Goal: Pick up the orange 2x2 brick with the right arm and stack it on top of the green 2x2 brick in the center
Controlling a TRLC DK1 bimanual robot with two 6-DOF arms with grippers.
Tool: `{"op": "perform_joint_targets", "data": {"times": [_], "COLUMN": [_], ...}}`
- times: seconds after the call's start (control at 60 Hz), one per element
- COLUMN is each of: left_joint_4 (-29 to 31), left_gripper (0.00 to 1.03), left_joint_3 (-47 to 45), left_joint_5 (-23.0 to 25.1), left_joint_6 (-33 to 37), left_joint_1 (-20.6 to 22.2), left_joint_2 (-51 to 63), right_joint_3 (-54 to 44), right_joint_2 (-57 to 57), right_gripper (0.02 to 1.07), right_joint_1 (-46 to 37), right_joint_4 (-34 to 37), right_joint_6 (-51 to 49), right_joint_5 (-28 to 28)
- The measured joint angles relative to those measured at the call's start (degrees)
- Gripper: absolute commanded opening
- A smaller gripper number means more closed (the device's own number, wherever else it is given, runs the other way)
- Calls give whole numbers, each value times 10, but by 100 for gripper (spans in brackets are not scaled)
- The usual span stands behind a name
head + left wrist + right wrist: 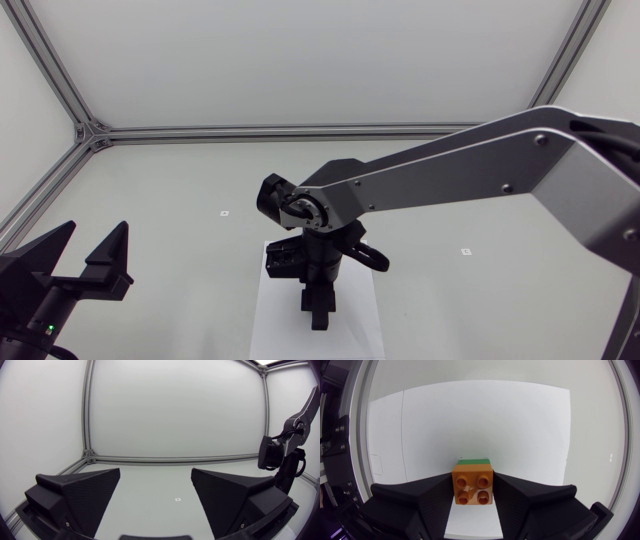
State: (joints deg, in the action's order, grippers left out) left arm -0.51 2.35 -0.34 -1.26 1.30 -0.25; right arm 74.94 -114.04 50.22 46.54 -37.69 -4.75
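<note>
plastic, likely light, slick: my right claw (473, 491) clamps orange brick (473, 482) by flat sides, green brick (474, 461) at twelve o'clock.

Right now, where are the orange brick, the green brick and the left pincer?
orange 2x2 plastic brick (473, 485): right wrist view, studded top face.
green 2x2 plastic brick (476, 461): right wrist view, visible strip.
matte black left pincer (156, 472): left wrist view, midway between fingertips.
</note>
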Motion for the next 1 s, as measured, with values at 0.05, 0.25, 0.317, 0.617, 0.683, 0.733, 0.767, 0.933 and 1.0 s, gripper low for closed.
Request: {"op": "perform_joint_targets", "data": {"times": [0.05, 0.25, 0.317, 0.617, 0.683, 0.733, 0.767, 0.933, 1.0], "left_joint_4": [0, 0, 0, 0, 0, 0, 0, 0, 0], "left_gripper": [99, 99, 99, 99, 99, 99, 99, 99, 99], "left_joint_3": [0, 0, 0, 0, 0, 0, 0, 0, 0], "left_joint_5": [0, 0, 0, 0, 0, 0, 0, 0, 0], "left_joint_6": [0, 0, 0, 0, 0, 0, 0, 0, 0], "left_joint_1": [0, 0, 0, 0, 0, 0, 0, 0, 0], "left_joint_2": [0, 0, 0, 0, 0, 0, 0, 0, 0], "right_joint_3": [0, -1, -2, -2, -2, -2, -2, -2, -4], "right_joint_2": [0, 0, 0, 0, 0, 0, 0, 0, 0], "right_gripper": [52, 52, 52, 47, 47, 47, 47, 63, 70], "right_joint_1": [0, 0, 0, 1, 1, 1, 1, 1, 1], "right_joint_4": [0, 0, 0, 0, 0, -1, -1, -1, -3], "right_joint_6": [2, 2, 4, 15, 15, 17, 17, 17, 17], "right_joint_5": [-1, -2, -2, -2, -2, -2, -2, -2, -2]}}
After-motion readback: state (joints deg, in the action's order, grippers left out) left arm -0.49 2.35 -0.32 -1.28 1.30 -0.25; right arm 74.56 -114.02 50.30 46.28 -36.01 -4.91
